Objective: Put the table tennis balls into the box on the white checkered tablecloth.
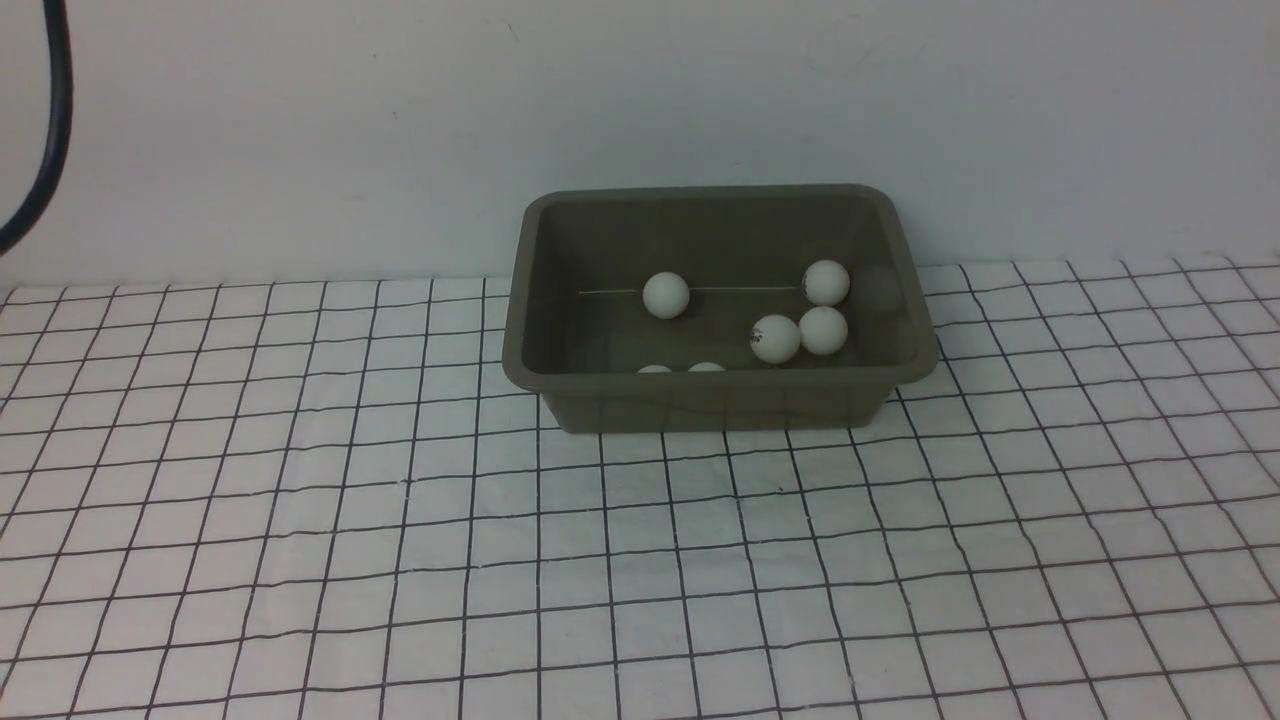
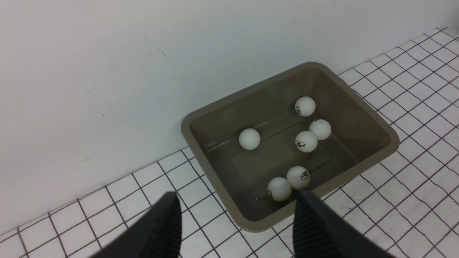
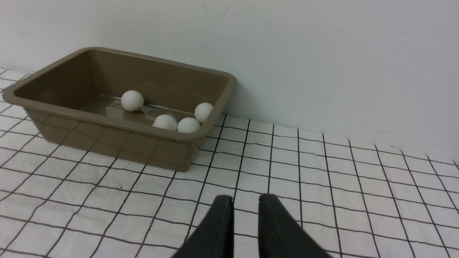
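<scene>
White checkered tablecloth [image 1: 300,560] covers everything. Left gripper [image 2: 236,215] hangs spread wide, empty; right gripper [image 3: 245,215] is nearly pinched shut on nothing. Just past both, the box [image 1: 720,405] holds all six table tennis balls [image 2: 306,141], wall [image 1: 300,120] behind.

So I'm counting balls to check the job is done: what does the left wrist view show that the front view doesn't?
Only the left wrist view shows all six table tennis balls whole inside the box, plus the left hand, open and empty. Only the front view shows the dark cable by the wall; there the near wall hides most of two balls. Both show the box on the white checkered tablecloth with no ball on the cloth.
</scene>
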